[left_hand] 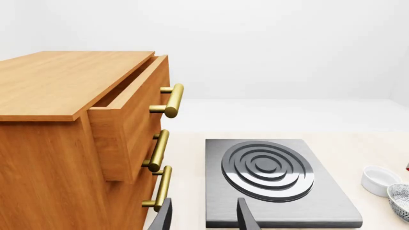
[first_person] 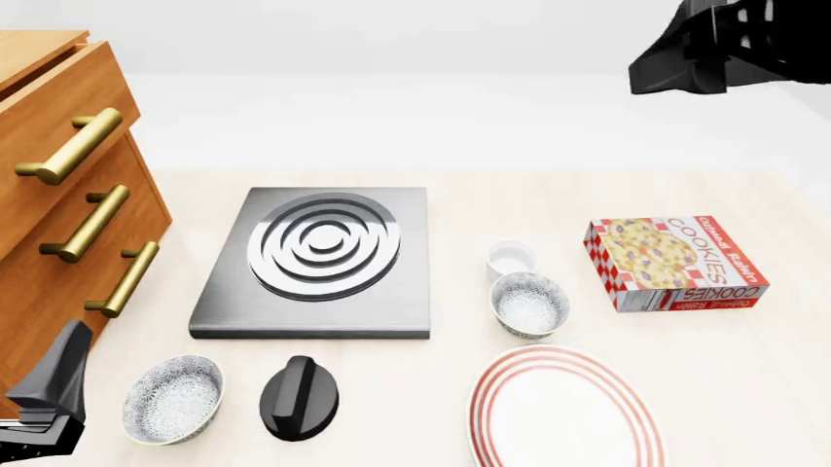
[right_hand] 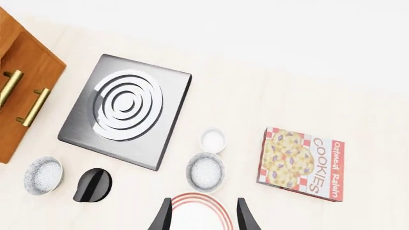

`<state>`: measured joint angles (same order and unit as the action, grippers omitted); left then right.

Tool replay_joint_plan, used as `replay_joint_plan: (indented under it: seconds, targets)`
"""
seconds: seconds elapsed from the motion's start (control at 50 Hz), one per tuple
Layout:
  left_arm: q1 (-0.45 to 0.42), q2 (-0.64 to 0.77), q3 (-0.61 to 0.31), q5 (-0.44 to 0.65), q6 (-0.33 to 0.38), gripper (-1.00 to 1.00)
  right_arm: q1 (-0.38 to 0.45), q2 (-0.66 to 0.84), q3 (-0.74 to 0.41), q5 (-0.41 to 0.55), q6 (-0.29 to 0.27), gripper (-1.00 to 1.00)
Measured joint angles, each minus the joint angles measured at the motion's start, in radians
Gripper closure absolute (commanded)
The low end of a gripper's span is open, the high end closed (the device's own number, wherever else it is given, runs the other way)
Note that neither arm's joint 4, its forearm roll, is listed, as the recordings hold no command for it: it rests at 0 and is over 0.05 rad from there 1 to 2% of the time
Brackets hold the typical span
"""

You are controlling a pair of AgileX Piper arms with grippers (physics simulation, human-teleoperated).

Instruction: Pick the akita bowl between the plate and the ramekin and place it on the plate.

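Akita bowl point(first_person: 528, 305) sits untouched between ramekin point(first_person: 512, 260) and plate point(first_person: 566, 409); right end effector point(right_hand: 204, 218), high, fingers spread and empty, must descend onto its rim.

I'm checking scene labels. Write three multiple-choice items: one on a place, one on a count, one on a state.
1. Where is the ramekin?
A. beyond the akita bowl
B. on the plate
C. in the drawer

2. How many speckled bowls stand on the table?
A. one
B. two
C. three

3. What is the right hand doing?
A. gripping the bowl
B. gripping the cookie box
C. open, holding nothing

Key: 1 A, it sits just past the bowl; 2 B, a second bowl sits near the black knob; 3 C, its fingers are spread above the plate.
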<state>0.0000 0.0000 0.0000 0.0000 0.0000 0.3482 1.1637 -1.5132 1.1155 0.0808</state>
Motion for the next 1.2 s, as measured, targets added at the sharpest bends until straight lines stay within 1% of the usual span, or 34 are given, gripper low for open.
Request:
replay_joint_plan:
  seconds: [0.1,0.2,0.28,0.36,0.52,0.7,0.94,1.2]
  targets:
    - [0.000,0.000,0.000,0.000,0.000,-1.00,0.008,0.037,0.014,-0.002,0.017,-1.00]
    - [0.000,0.000,0.000,0.000,0.000,-1.00,0.007,0.075,0.058,-0.035,0.043,-1.00]
    - [0.000,0.000,0.000,0.000,0.000,-1.00,0.005,0.125,0.143,-0.122,0.090,-1.00]
    - [0.000,0.000,0.000,0.000,0.000,-1.00,0.002,0.162,0.200,-0.182,0.120,-1.00]
    - [0.000,0.000,0.000,0.000,0.000,-1.00,-0.009,0.212,0.275,-0.263,0.155,-1.00]
    - [0.000,0.000,0.000,0.000,0.000,-1.00,0.001,0.254,0.361,-0.352,0.197,-1.00]
    - [0.000,0.000,0.000,0.000,0.000,-1.00,-0.018,0.305,0.447,-0.444,0.213,-1.00]
    - [0.000,0.000,0.000,0.000,0.000,-1.00,-0.057,0.350,0.526,-0.527,0.200,-1.00]
